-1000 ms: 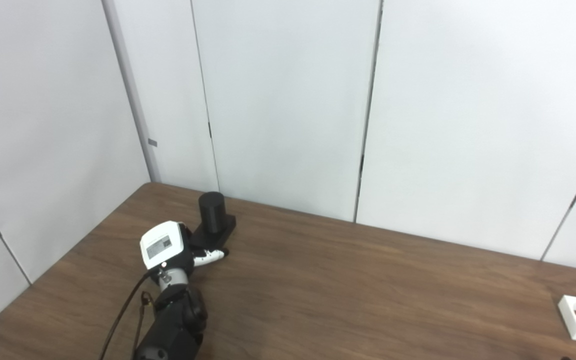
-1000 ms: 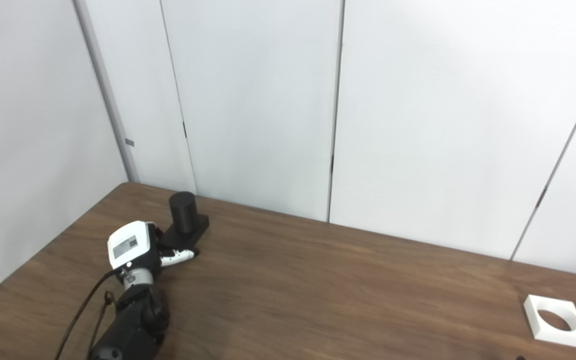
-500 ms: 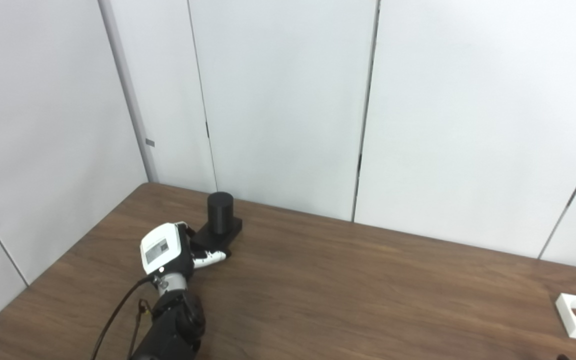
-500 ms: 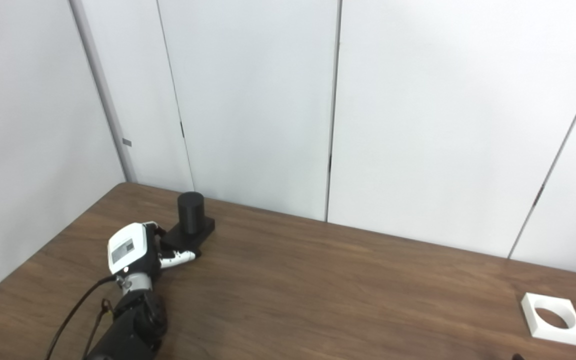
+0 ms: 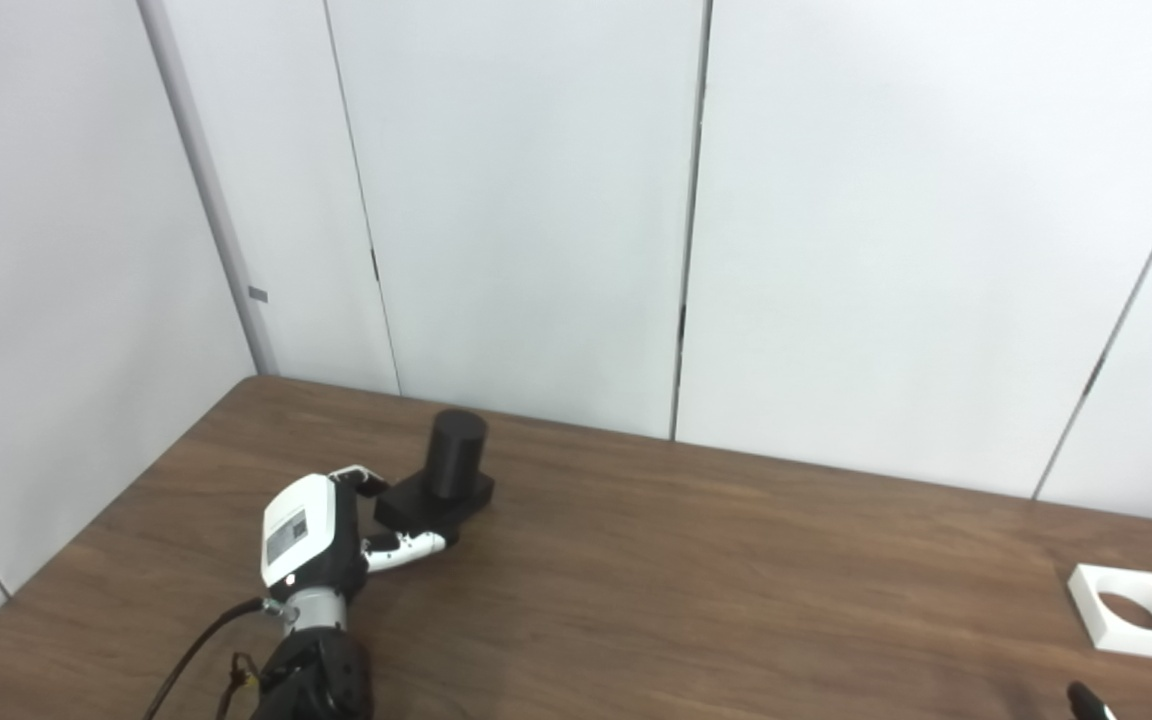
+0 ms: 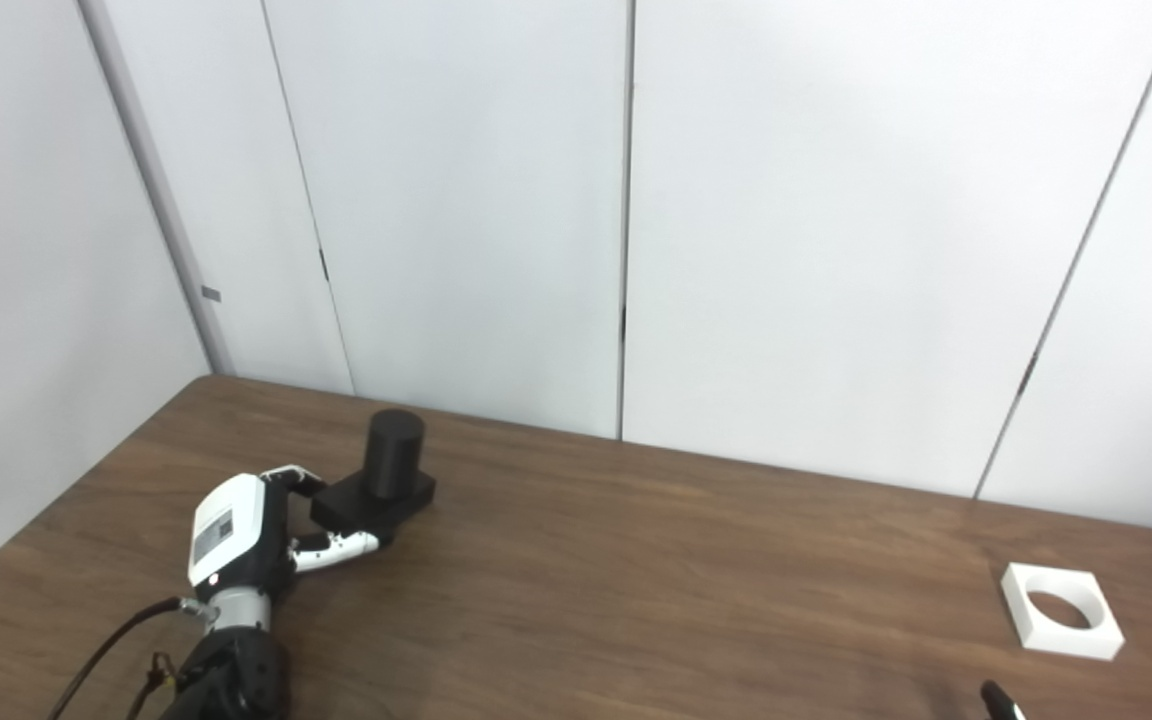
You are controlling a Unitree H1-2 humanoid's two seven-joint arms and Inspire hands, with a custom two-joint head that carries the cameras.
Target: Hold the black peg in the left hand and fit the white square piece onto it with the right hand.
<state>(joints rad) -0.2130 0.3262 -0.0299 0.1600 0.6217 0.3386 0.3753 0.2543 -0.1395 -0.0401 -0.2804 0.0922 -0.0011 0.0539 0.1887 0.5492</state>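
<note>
At the near right edge of the wooden counter [image 5: 696, 590], only a dark fingertip of the right hand [image 6: 1002, 703] pokes into view; whether that hand is spread or closed cannot be told. Just beyond it, near the right end of the counter, the white square piece [image 6: 1061, 611] lies flat with its round hole facing up. It is untouched and well apart from the other part.

On the near left, the left hand [image 5: 311, 535] reaches in from the bottom edge. Its fingers [image 5: 406, 547] are wrapped around the near side of the square base of the black peg [image 5: 446, 480], gripping it. The peg seems to rest on the counter or just above it; the views do not settle which.

The peg's long axis runs vertically, its flat round top pointing up, leaning slightly if at all. Behind the counter stand plain white wall panels [image 5: 536, 200].

A likely risk: the grip covers only one edge of the base, so the peg could tip or twist when lifted, leaving its top misaligned with the hole.
</note>
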